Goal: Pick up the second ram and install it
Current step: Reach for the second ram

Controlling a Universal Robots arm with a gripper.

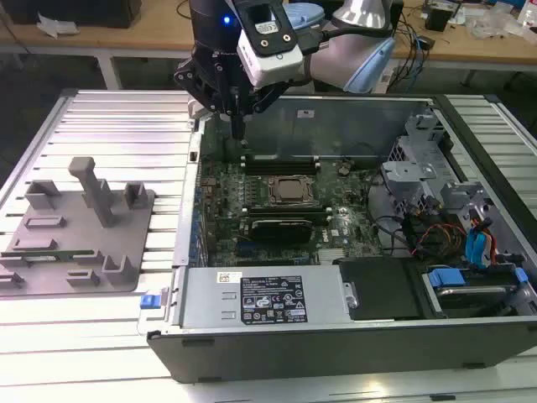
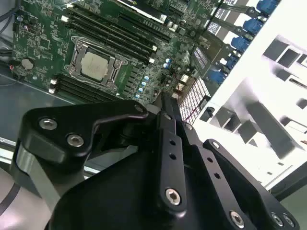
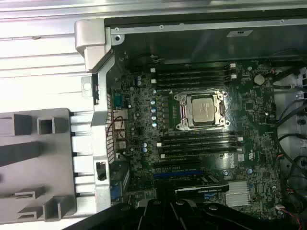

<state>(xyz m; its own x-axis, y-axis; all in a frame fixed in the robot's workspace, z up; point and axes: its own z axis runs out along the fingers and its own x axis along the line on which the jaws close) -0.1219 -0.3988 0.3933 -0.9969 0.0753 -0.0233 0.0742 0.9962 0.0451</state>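
Observation:
My gripper point(image 1: 238, 126) hangs from the arm over the far corner of the green motherboard point(image 1: 222, 197), at the exterior view's left inside the open computer case point(image 1: 336, 113). Its two black fingers point(image 2: 164, 103) are pressed together, shut, with nothing showing between them. The tip sits just above the end of the dark memory slots point(image 1: 281, 162) beyond the processor socket point(image 1: 289, 191). Both wrist views show slot banks point(image 3: 192, 75) point(image 3: 199, 143) on either side of the socket point(image 3: 200, 109). The second ram is visible as a separate green stick in the grey holder fixture.
A grey holder fixture point(image 1: 75, 243) with upright posts lies outside the case on the exterior view's left. A black card point(image 1: 285, 227) sits nearer than the socket. The power supply point(image 1: 252, 298) lines the near wall. Cables and drive bays point(image 1: 453, 227) crowd the right.

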